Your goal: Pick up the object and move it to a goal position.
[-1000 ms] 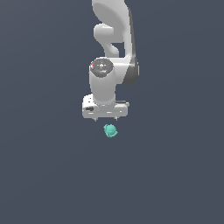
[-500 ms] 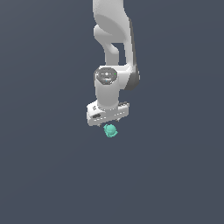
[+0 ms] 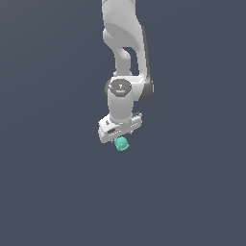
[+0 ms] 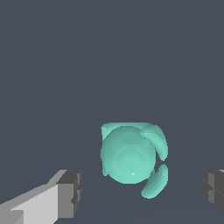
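Observation:
The object [image 3: 121, 143] is a small teal-green lumpy ball lying on the dark grey floor. In the exterior view my white gripper [image 3: 120, 136] hangs straight above it, with the hand turned at a slant and the fingers hidden behind the hand. In the wrist view the object [image 4: 130, 155] sits between the two grey-tipped fingers of my gripper [image 4: 142, 190]. The fingers [image 4: 70, 192] stand wide apart, with a gap on each side of the object. The gripper is open and touches nothing.
Plain dark grey floor [image 3: 57, 192] lies all around. The white arm [image 3: 122, 43] rises from the gripper toward the top of the exterior view. No goal marker shows.
The hand has come down closer to the object and turned about its own axis. The object has not moved.

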Tool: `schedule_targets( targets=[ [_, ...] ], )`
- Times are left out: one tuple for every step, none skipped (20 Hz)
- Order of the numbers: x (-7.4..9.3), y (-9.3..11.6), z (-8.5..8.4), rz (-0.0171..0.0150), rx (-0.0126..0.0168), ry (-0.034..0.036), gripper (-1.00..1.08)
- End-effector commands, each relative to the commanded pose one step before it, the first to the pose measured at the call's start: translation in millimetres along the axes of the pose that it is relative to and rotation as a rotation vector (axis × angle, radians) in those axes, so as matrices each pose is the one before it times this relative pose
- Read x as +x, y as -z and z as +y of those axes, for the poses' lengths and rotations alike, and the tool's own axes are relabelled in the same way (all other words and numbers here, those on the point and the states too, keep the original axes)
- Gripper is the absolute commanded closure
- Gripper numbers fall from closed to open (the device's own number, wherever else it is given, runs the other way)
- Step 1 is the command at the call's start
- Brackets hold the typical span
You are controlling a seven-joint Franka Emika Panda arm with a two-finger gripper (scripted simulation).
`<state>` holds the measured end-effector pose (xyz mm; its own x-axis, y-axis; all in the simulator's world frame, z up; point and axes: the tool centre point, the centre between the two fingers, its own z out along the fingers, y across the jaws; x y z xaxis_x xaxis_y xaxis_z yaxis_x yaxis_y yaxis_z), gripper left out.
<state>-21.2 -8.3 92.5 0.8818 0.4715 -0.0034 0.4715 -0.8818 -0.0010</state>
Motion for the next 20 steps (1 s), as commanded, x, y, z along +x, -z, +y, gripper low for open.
schedule_targets(
  targets=[
    [0.55, -2.07, -0.98, 0.00265, -0.00086, 0.02059, -0.92],
    [0.09, -0.45, -0.21, 0.00043, -0.00010, 0.00397, -0.92],
    [0.05, -0.27, -0.13, 0.00026, -0.00006, 0.00238, -0.92],
    [0.03, -0.09, -0.07, 0.00009, -0.00002, 0.00084, -0.92],
    [-0.20, 0.35, 0.15, -0.00092, 0.00040, -0.00500, -0.92],
    [-0.02, -0.34, 0.01, 0.00000, 0.00000, 0.00000, -0.92],
    [-0.05, -1.03, 0.04, 0.00000, 0.00000, 0.00000, -0.92],
    [-0.08, -1.71, 0.06, 0.00000, 0.00000, 0.00000, -0.92],
    [0.02, -2.34, -0.17, 0.00008, -0.00003, 0.00048, -0.92],
    [-0.02, -3.01, -0.15, 0.00008, -0.00003, 0.00048, -0.92],
    [-0.20, -3.72, 0.12, 0.00000, 0.00000, 0.00000, -0.92],
    [-0.01, -4.28, -0.30, 0.00015, -0.00004, 0.00083, -0.92],
    [-0.16, -4.95, -0.10, 0.00009, -0.00002, 0.00048, -0.92],
    [-0.13, -5.51, -0.18, 0.00012, -0.00003, 0.00068, -0.92],
    [-0.15, -5.27, -0.08, 0.00009, -0.00002, 0.00048, -0.92],
    [-0.08, -4.59, -0.08, 0.00009, -0.00003, 0.00048, -0.92],
    [0.01, -3.91, -0.07, 0.00009, -0.00004, 0.00048, -0.92],
    [-0.03, -3.28, 0.19, 0.00000, 0.00000, 0.00000, -0.92],
    [0.21, -2.52, -0.04, 0.00008, -0.00007, 0.00048, -0.92],
    [0.16, -1.90, 0.21, 0.00000, 0.00000, 0.00000, -0.92]
  ],
)
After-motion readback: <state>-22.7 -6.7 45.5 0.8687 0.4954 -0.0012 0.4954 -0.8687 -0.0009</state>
